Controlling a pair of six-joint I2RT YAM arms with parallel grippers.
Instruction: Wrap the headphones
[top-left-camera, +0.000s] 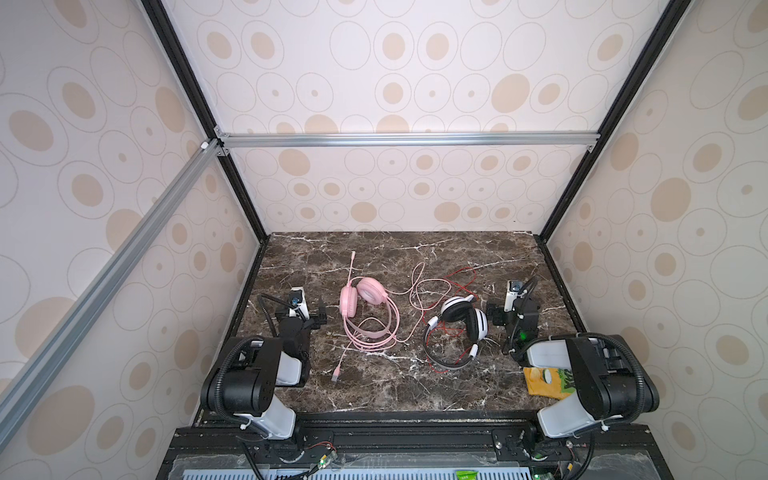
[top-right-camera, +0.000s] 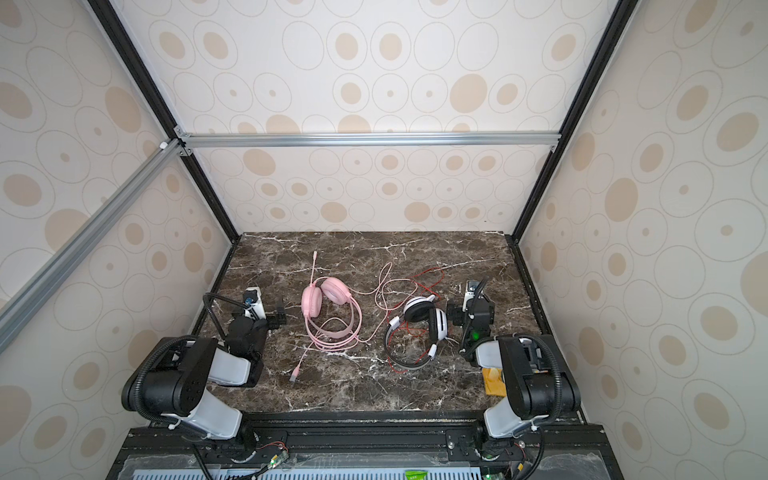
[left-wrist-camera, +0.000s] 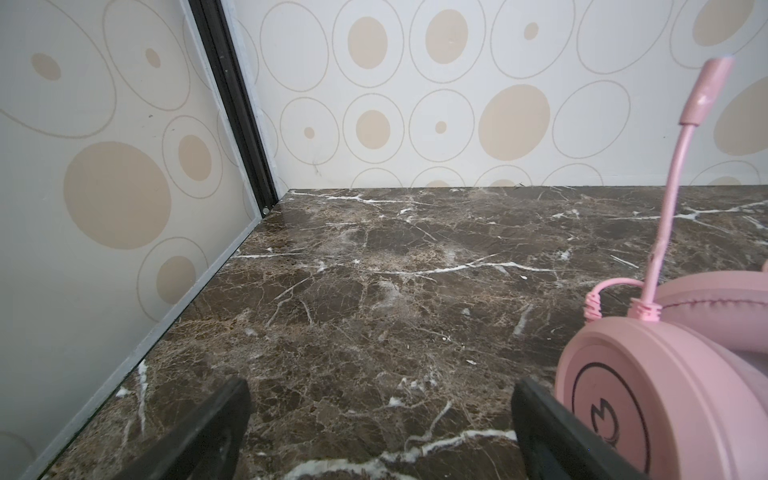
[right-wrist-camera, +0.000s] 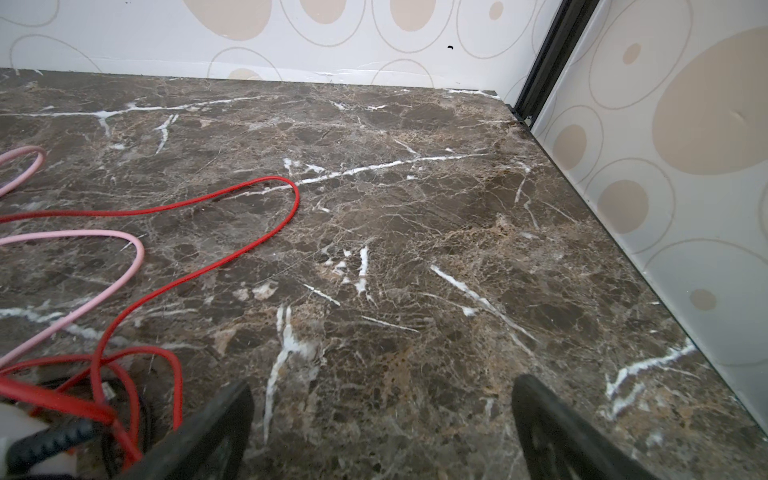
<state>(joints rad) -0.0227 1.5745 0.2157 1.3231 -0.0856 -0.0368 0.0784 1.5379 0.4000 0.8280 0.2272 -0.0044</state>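
Left arm (top-left-camera: 249, 378) sits folded low at lower left in both top views. The left gripper (left-wrist-camera: 380, 384) is spread wide over bare table (top-left-camera: 374, 390), empty, just beside the pink headset (top-left-camera: 365, 307) lying left of centre, pink cable (right-wrist-camera: 142, 255) looping loose. The white headset (top-left-camera: 461, 328) lies right of centre with its red cable (right-wrist-camera: 296, 201) tangled around it. Right arm (top-left-camera: 602, 374) is folded at lower right, right gripper (right-wrist-camera: 384, 384) wide open too, nothing in it. Wrist views only catch the fingertips, and the white headset there is a blurry cut-off corner. The right arm hides part of a yellow packet (top-left-camera: 540, 380).
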